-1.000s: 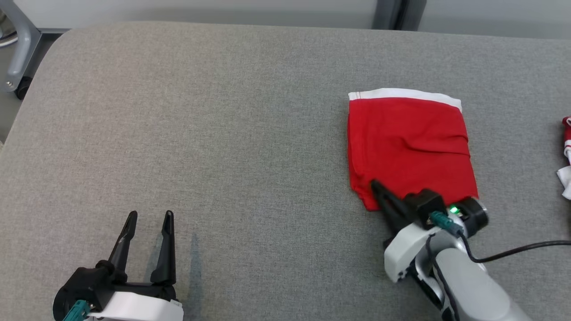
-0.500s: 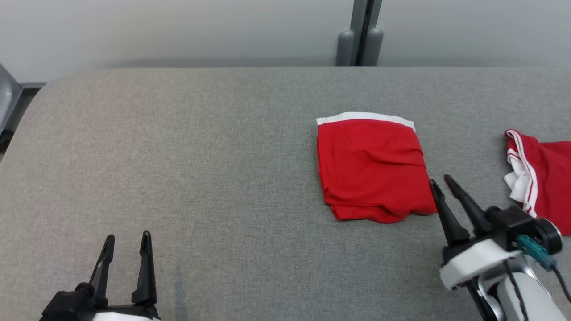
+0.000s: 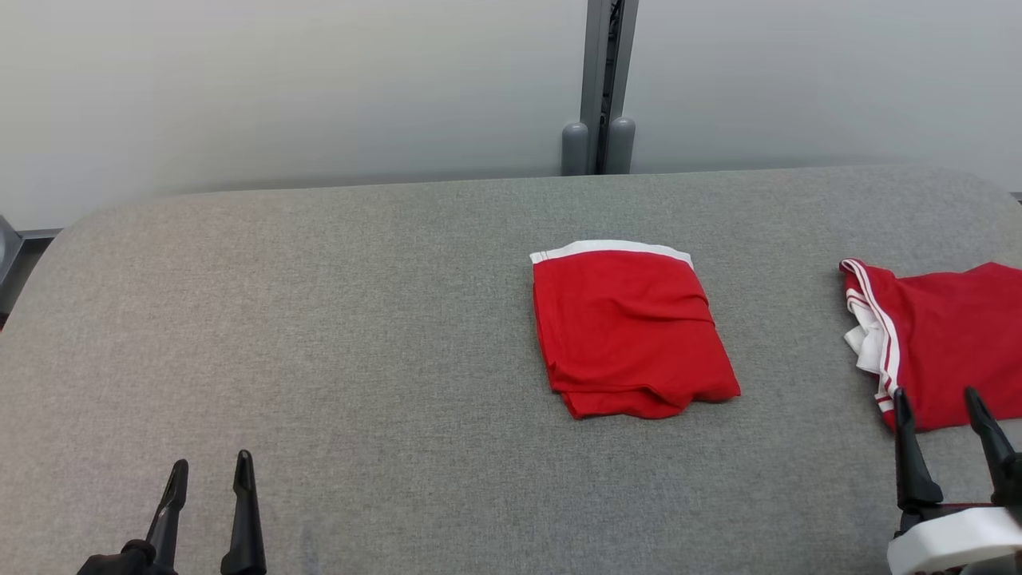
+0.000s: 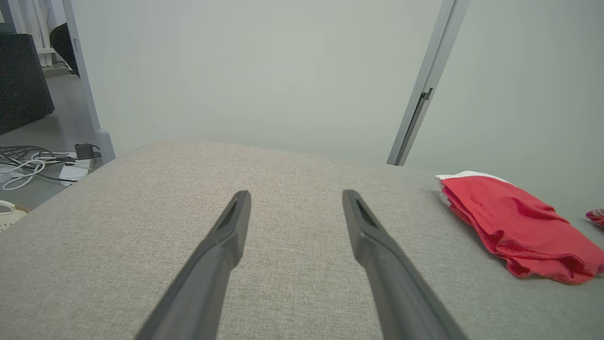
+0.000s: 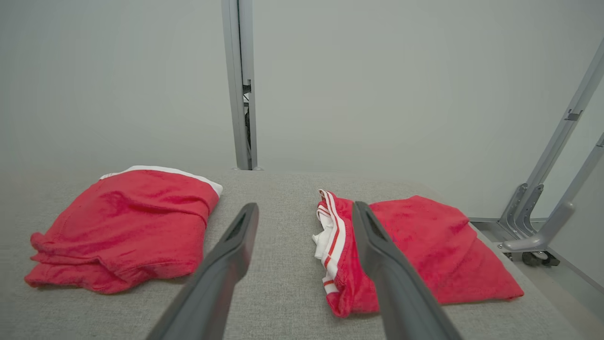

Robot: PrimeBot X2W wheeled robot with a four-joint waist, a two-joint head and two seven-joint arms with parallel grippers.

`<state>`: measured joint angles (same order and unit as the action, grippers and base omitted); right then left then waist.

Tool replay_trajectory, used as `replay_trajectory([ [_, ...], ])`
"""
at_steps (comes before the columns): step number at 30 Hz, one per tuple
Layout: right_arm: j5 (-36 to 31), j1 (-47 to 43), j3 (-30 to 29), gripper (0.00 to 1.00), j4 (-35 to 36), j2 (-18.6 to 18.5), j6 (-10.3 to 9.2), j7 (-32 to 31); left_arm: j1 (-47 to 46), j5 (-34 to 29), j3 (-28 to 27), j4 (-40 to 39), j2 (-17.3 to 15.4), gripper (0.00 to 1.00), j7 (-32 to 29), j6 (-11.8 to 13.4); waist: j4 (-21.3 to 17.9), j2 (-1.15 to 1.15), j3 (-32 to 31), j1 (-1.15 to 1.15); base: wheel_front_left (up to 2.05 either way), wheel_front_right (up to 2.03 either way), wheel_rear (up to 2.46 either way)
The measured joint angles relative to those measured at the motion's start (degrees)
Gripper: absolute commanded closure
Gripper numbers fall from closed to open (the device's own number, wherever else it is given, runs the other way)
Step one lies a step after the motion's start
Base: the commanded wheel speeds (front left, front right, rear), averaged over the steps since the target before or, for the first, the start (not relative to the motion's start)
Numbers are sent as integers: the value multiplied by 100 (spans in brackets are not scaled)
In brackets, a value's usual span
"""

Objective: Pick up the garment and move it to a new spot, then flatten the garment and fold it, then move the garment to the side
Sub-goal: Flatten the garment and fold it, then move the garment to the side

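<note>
Right gripper (image 3: 936,397): low at the right edge of the head view, fingers pointing up the frame and set well apart, with nothing between them. Left gripper (image 3: 211,461): low at the left of the same view, fingers likewise parted and holding nothing, poised over bare grey padded table (image 3: 359,319).

Folded red garment (image 3: 631,335): lies flat on the table, right of centre, folded into a compact rectangle. Its white waistband runs along the far edge and the layered fold edges face the robot. It is apart from both grippers.

Second red garment (image 3: 950,335): lies at the right end of the table, well clear of the folded one, loosely gathered, with white and red striped trim on its left side. The right gripper's fingertips line up with its near edge. The right wrist view shows this piece between and beyond the fingers, but contact cannot be confirmed; they appear to be just above it.

Behind the table: a plain pale wall with a grey upright post (image 3: 600,88).
</note>
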<state>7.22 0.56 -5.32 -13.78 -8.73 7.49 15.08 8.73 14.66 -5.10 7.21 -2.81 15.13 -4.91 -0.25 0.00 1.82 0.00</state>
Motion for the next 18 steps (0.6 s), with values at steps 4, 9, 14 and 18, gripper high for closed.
replay_trajectory([
  [4,-19,5,3,0,0,37,0,0,0,-1,4,7,0,0,0,-9,23,0,15,0,0,0,0],
  [9,-27,77,15,0,-1,38,0,1,-1,-3,27,16,0,0,0,-27,92,0,64,0,0,0,0],
  [14,452,507,274,0,-254,63,0,-162,-38,-13,60,25,0,0,0,-58,164,0,184,0,0,0,0],
  [18,1232,1234,719,0,-578,-38,0,-1262,-169,-46,144,24,1,0,0,-83,237,0,378,0,0,0,0],
])
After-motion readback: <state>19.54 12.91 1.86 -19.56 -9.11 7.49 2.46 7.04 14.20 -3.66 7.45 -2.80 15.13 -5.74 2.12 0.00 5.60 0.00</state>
